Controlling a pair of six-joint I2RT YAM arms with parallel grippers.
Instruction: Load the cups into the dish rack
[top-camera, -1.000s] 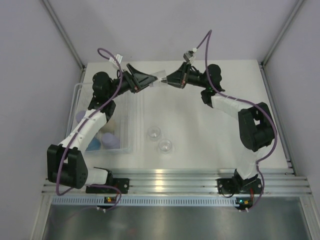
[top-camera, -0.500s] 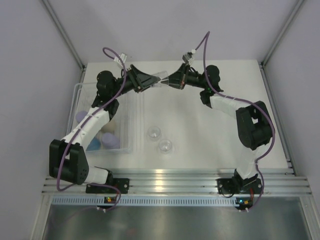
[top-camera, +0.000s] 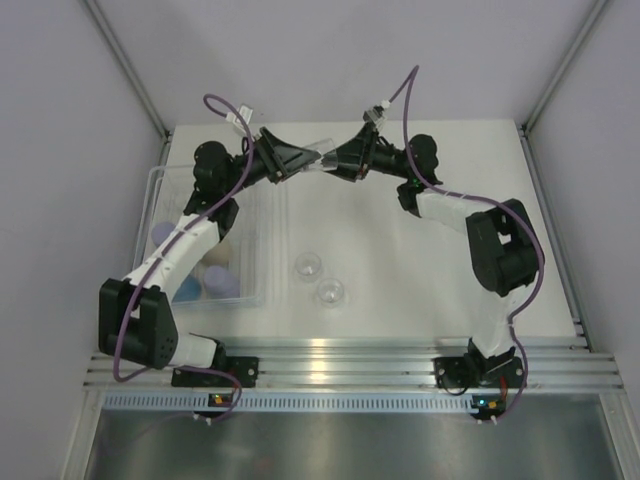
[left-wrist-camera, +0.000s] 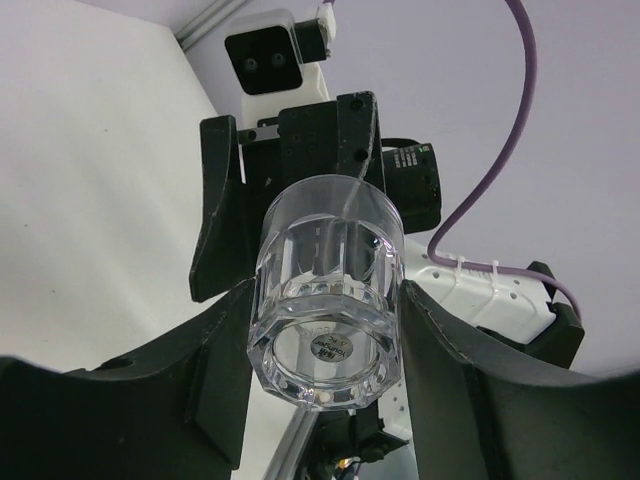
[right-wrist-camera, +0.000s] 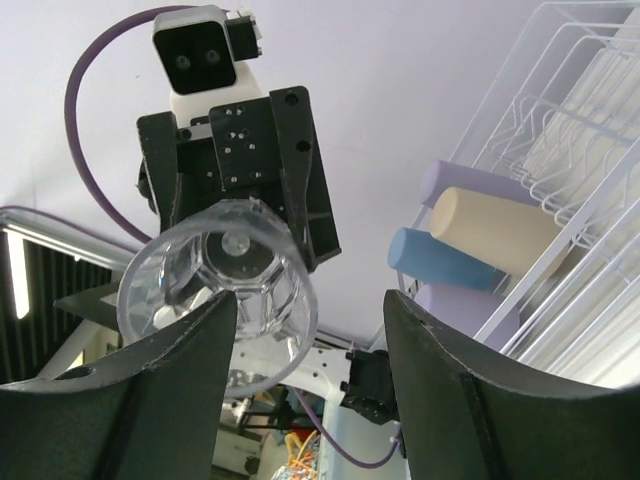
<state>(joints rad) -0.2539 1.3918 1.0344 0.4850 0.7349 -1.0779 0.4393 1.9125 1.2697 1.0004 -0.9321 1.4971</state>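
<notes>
The rack lies along the tabletop's left edge with four tumblers in its near end, a cup and a second cup stand right of it, and a third cup hangs above the far middle between the left gripper and the right gripper.

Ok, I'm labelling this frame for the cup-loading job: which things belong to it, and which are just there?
Job: clear cup in the left gripper; two clear cups on the table; four tumblers in the dish rack.
Just there: purple cables; metal rail at the near edge.
</notes>
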